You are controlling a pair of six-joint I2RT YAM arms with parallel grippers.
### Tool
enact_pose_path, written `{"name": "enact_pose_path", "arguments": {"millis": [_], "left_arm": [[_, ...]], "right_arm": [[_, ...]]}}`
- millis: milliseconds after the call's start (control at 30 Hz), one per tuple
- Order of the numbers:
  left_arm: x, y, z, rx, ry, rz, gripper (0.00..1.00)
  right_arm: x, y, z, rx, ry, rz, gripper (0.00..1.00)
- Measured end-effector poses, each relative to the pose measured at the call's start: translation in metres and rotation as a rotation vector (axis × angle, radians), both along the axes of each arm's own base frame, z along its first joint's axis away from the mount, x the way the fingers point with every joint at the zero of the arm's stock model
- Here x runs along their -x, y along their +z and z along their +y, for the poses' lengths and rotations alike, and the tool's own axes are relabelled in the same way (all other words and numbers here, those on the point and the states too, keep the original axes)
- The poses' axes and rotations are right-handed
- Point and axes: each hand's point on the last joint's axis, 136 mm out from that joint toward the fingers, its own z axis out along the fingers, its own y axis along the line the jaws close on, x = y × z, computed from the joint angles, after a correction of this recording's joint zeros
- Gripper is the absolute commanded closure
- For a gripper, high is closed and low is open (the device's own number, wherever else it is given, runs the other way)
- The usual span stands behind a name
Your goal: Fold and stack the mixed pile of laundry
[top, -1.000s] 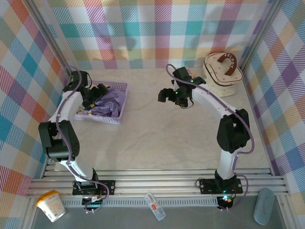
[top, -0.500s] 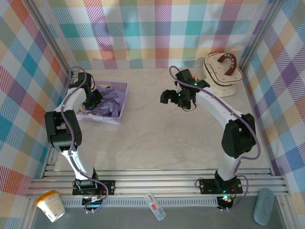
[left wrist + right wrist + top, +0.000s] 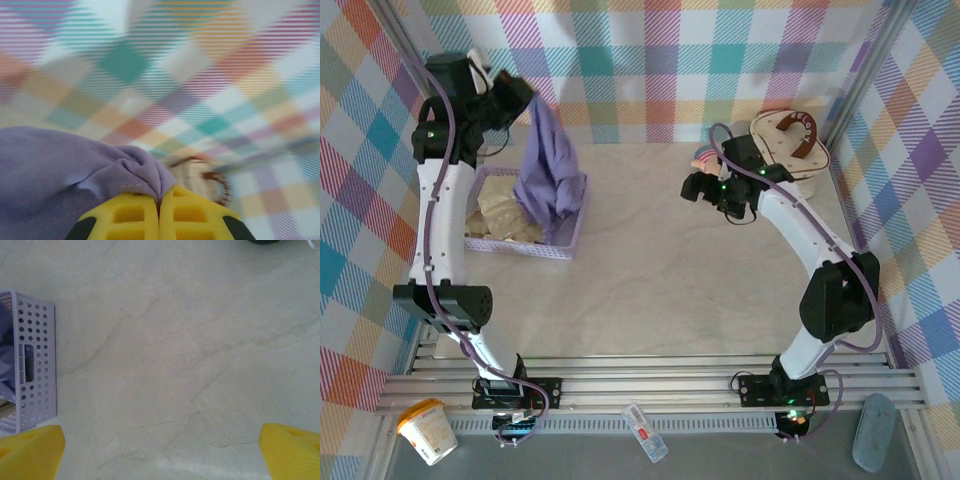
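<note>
Top external: pale marbled table (image 3: 660, 290), plaid walls (image 3: 650, 70); T-shirt (image 3: 548, 160) hangs over basket (image 3: 525, 250).

Open tabletop (image 3: 650, 270) between basket (image 3: 520, 250) and case (image 3: 772, 140)

A pale beige, marble-veined tabletop (image 3: 660, 270). On its far left stands a lavender perforated plastic basket (image 3: 520, 250); at far right, a cream round case with a brown handle (image 3: 810, 165).

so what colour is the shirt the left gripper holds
Lavender-purple T-shirt, clearest in the top external view.
</note>
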Motion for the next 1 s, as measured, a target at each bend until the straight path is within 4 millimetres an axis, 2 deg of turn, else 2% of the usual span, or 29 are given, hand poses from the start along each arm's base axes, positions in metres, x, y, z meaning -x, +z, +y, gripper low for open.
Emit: {"name": "enact_pose_path", "arguments": {"millis": [67,167,233,267,333,367,433,467,500,533,567,600,633,700,733,767,833,900,1000], "left_arm": [[0.018,0.038,-0.033,0.035,-0.093,-0.097,1.00],[0.043,0.068,-0.083,0.078,-0.238,-0.174,1.00],[0.054,0.072,-0.120,0.098,-0.335,-0.187,1.00],[0.058,0.067,-0.140,0.102,-0.383,-0.178,1.00],[0.057,0.045,-0.177,0.100,-0.460,-0.126,1.00],[0.054,0.028,-0.195,0.091,-0.488,-0.086,1.00],[0.043,-0.026,-0.228,0.052,-0.524,0.033,1.00],[0.038,-0.059,-0.243,0.027,-0.539,0.104,0.86],[0.035,-0.098,-0.258,-0.002,-0.556,0.185,0.49],[0.034,-0.138,-0.271,-0.027,-0.574,0.273,0.27],[0.036,-0.175,-0.282,-0.053,-0.589,0.359,0.10],[0.039,-0.211,-0.293,-0.081,-0.607,0.447,0.01],[0.044,-0.241,-0.301,-0.108,-0.619,0.520,0.00],[0.053,-0.287,-0.305,-0.165,-0.628,0.628,0.00],[0.060,-0.301,-0.303,-0.194,-0.630,0.667,0.00],[0.065,-0.310,-0.300,-0.220,-0.629,0.691,0.00],[0.067,-0.313,-0.284,-0.256,-0.600,0.701,0.00],[0.064,-0.313,-0.258,-0.263,-0.548,0.712,0.00],[0.053,-0.319,-0.195,-0.237,-0.400,0.743,0.00]], "right_arm": [[-0.002,0.001,-0.005,-0.002,-0.012,-0.001,0.01],[-0.004,0.004,-0.014,-0.005,-0.034,-0.008,0.01],[-0.003,0.006,-0.021,-0.008,-0.052,-0.015,0.01],[-0.003,0.007,-0.027,-0.005,-0.069,-0.018,0.01],[-0.002,0.008,-0.040,0.008,-0.107,-0.019,0.01],[-0.001,0.008,-0.049,0.019,-0.136,-0.019,0.01],[0.003,0.007,-0.066,0.050,-0.190,-0.013,0.01],[0.006,0.006,-0.075,0.071,-0.214,-0.007,0.01],[0.011,0.005,-0.083,0.094,-0.237,-0.003,0.01],[0.016,0.004,-0.091,0.114,-0.256,0.000,0.01],[0.020,0.003,-0.096,0.130,-0.267,0.003,0.01],[0.024,0.003,-0.101,0.146,-0.277,0.003,0.01],[0.029,0.002,-0.103,0.156,-0.279,0.005,0.03],[0.036,0.002,-0.105,0.165,-0.277,0.010,0.08],[0.038,0.001,-0.104,0.165,-0.269,0.012,0.11],[0.040,-0.001,-0.103,0.162,-0.262,0.014,0.13],[0.043,-0.007,-0.094,0.145,-0.235,0.026,0.15],[0.047,-0.017,-0.078,0.123,-0.192,0.045,0.17],[0.046,-0.039,-0.048,0.078,-0.127,0.105,0.21]]}}
